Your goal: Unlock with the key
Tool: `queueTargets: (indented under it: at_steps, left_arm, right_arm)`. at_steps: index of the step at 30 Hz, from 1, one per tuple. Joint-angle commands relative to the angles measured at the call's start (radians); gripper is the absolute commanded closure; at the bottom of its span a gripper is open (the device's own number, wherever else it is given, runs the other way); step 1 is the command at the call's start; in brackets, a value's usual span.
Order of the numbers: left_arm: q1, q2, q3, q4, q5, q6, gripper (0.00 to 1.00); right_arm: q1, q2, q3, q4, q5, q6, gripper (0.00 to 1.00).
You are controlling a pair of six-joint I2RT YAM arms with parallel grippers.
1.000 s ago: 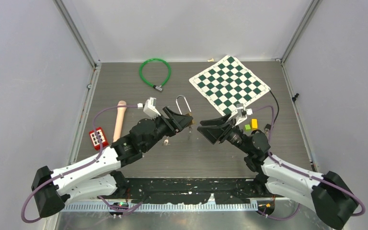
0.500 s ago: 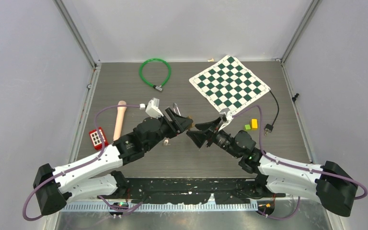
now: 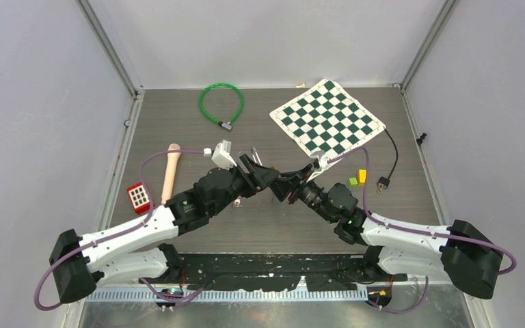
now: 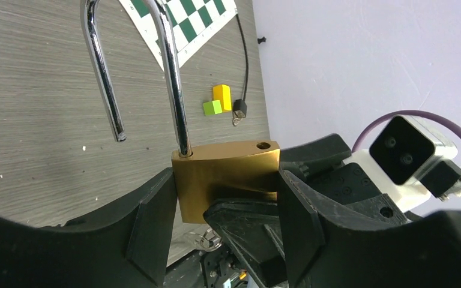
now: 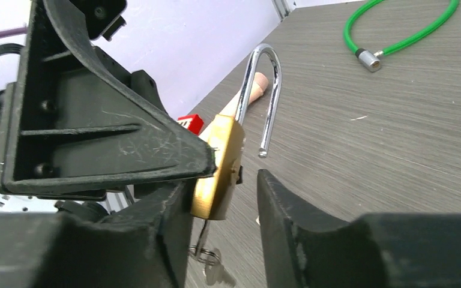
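My left gripper [image 4: 225, 207] is shut on the brass padlock [image 4: 225, 174] and holds it above the table. Its steel shackle [image 4: 171, 78] is swung open, one leg free of the body. The key [image 5: 213, 264] hangs on a ring under the padlock. My right gripper [image 5: 222, 210] is open, with its jaws either side of the padlock [image 5: 219, 168]; there is a gap on the right side. In the top view the two grippers meet at mid-table, the left gripper [image 3: 263, 175] against the right gripper [image 3: 284, 186].
A green cable lock [image 3: 221, 102] lies at the back. A green-and-white chessboard mat [image 3: 328, 116] lies back right. A beige handle [image 3: 170, 171] and a red block [image 3: 139, 197] lie at the left. Yellow [image 3: 361, 176] and green [image 3: 353, 182] cubes and a black plug [image 3: 383, 182] lie at the right.
My right gripper has moved left and its open jaws now straddle the padlock. My left gripper has stayed almost still with the padlock.
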Motion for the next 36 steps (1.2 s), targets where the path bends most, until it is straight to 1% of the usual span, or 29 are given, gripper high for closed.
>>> queueTargets:
  at_steps: [1, 2, 3, 5, 7, 9, 11, 13, 17, 19, 21, 23, 26, 31, 36]
  left_arm:
    - [-0.008, -0.015, 0.033, 0.148, 0.001, 0.003, 0.93]
    - [-0.008, -0.020, 0.026, 0.151, -0.003, 0.006, 0.85]
    - [-0.008, -0.025, 0.018, 0.155, -0.009, 0.015, 0.74]
    - [-0.008, -0.045, 0.001, 0.152, -0.031, 0.035, 0.50]
    - [-0.008, -0.077, -0.016, 0.128, -0.074, 0.059, 0.29]
    - [-0.007, -0.125, -0.026, 0.084, -0.124, 0.098, 0.16]
    - [-0.007, -0.170, -0.023, -0.007, -0.189, 0.125, 0.09]
    - [-0.006, -0.216, -0.017, -0.104, -0.256, 0.152, 0.05]
    - [0.013, -0.315, -0.015, -0.271, -0.390, 0.201, 0.03]
    - [0.039, -0.360, -0.011, -0.379, -0.437, 0.218, 0.03]
    - [0.083, -0.394, 0.006, -0.484, -0.453, 0.234, 0.02]
    - [0.151, -0.410, 0.038, -0.592, -0.428, 0.256, 0.01]
    - [0.279, -0.420, 0.066, -0.678, -0.350, 0.329, 0.00]
    - [0.449, -0.397, 0.083, -0.719, -0.204, 0.443, 0.00]
    - [0.617, -0.349, 0.100, -0.717, -0.037, 0.544, 0.00]
  right_arm:
    - [0.005, 0.000, 0.026, 0.076, 0.059, 0.020, 0.67]
    - [0.005, -0.001, 0.023, 0.075, 0.063, 0.027, 0.72]
    - [0.005, -0.007, 0.015, 0.073, 0.068, 0.032, 0.81]
    - [0.004, -0.022, 0.004, 0.061, 0.079, 0.049, 0.90]
    - [0.000, -0.040, -0.011, 0.037, 0.090, 0.065, 0.94]
    - [-0.012, -0.063, -0.029, 0.010, 0.096, 0.086, 0.95]
    - [-0.035, -0.086, -0.049, -0.025, 0.095, 0.116, 0.95]
    - [-0.064, -0.107, -0.072, -0.057, 0.076, 0.147, 0.95]
    - [-0.129, -0.130, -0.116, -0.098, 0.011, 0.223, 0.95]
    - [-0.160, -0.132, -0.129, -0.116, -0.028, 0.250, 0.95]
    - [-0.197, -0.127, -0.141, -0.138, -0.054, 0.276, 0.95]
    - [-0.249, -0.120, -0.151, -0.184, -0.079, 0.307, 0.95]
    - [-0.345, -0.116, -0.166, -0.254, -0.108, 0.341, 0.95]
    - [-0.429, -0.130, -0.175, -0.355, -0.091, 0.370, 0.95]
    - [-0.521, -0.140, -0.193, -0.440, -0.097, 0.398, 0.95]
